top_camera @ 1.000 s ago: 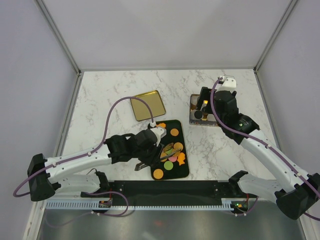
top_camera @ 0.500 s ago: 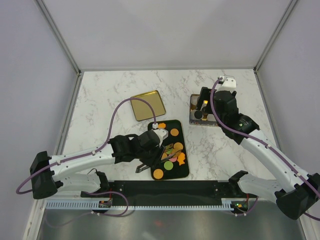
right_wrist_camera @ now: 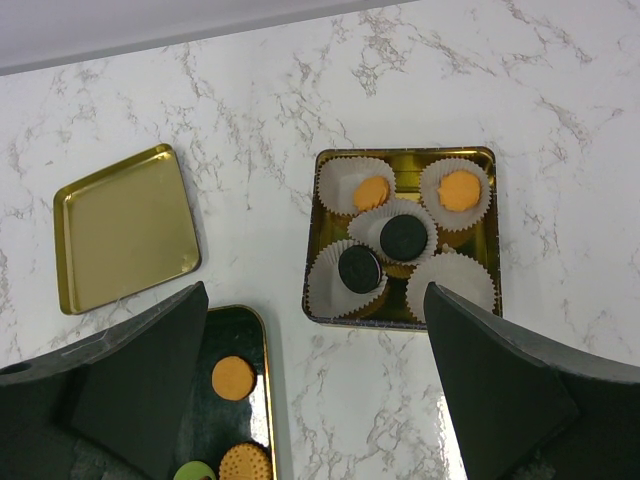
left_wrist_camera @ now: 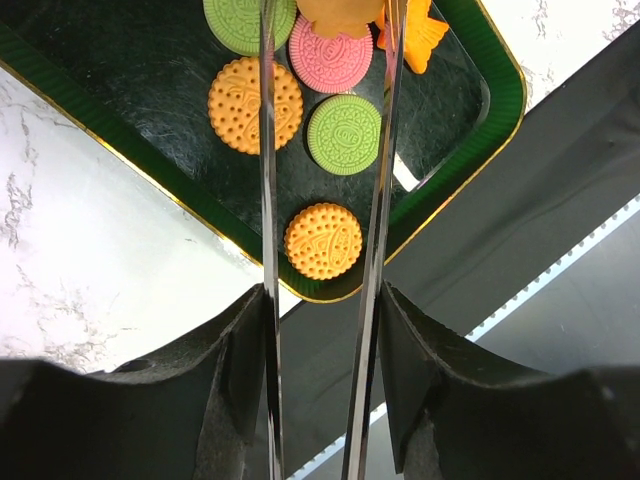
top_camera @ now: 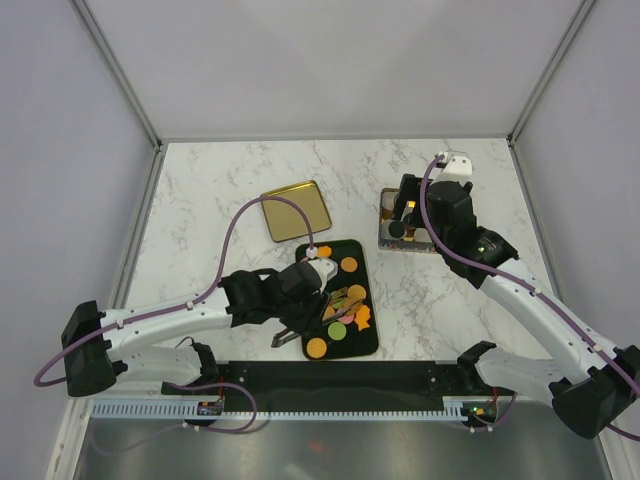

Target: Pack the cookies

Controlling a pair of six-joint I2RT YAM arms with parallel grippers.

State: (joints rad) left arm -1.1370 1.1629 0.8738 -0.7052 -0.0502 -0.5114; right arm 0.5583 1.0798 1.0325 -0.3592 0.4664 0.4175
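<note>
Cookies lie on a black tray (top_camera: 325, 262): orange (left_wrist_camera: 255, 104), pink (left_wrist_camera: 330, 55), green (left_wrist_camera: 344, 134) and another orange one (left_wrist_camera: 323, 241). My left gripper (left_wrist_camera: 322, 300) (top_camera: 312, 292) is shut on a pair of thin metal tongs (left_wrist_camera: 268, 180) that reach out over the tray. An orange cookie (left_wrist_camera: 340, 10) sits between the tong tips at the frame's top edge. My right gripper (right_wrist_camera: 315, 300) (top_camera: 405, 215) stands open above a square tin (right_wrist_camera: 310, 260). In its paper cups the tin holds two orange cookies (right_wrist_camera: 372, 191) and two dark ones (right_wrist_camera: 405, 236).
A gold lid (right_wrist_camera: 125, 228) (top_camera: 295, 210) lies upside down on the marble table, left of the tin and behind the tray. A black rail (top_camera: 340, 380) runs along the near edge. Metal frame posts rise at the back corners.
My left arm has shifted slightly right over the tray with the tongs. The right arm has not moved.
</note>
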